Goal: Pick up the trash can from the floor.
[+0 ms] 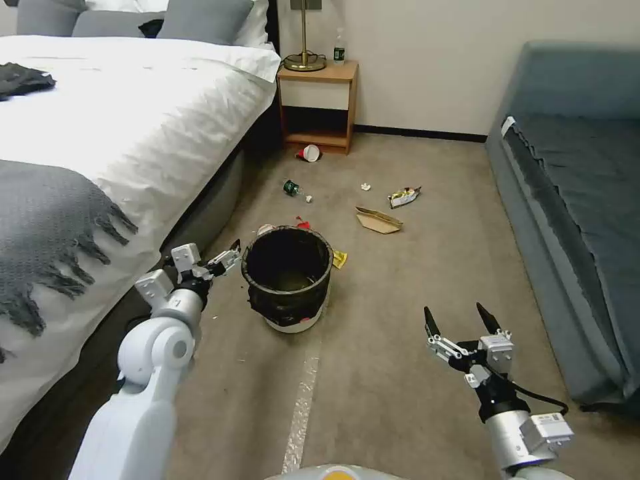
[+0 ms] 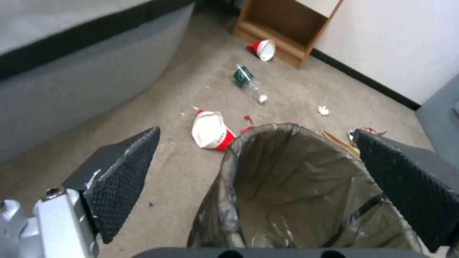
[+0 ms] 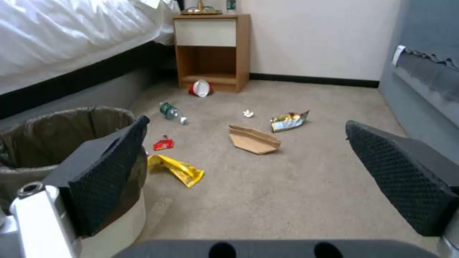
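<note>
The floor (image 1: 400,347) lies bare at 6 o'clock. The trash can (image 1: 288,277) stands at 3 o'clock of the spread left pincer (image 1: 230,257); the right pincer (image 1: 460,319) is spread too.

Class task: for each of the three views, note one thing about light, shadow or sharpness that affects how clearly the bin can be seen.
Head view: the trash can is sharp, its inside dark under even room light. Left wrist view: the liner's folds catch pale glare, and the left tool is soft at the frame's edges. Right wrist view: the right tool looms close and slightly blurred, partly covering the can.
</note>
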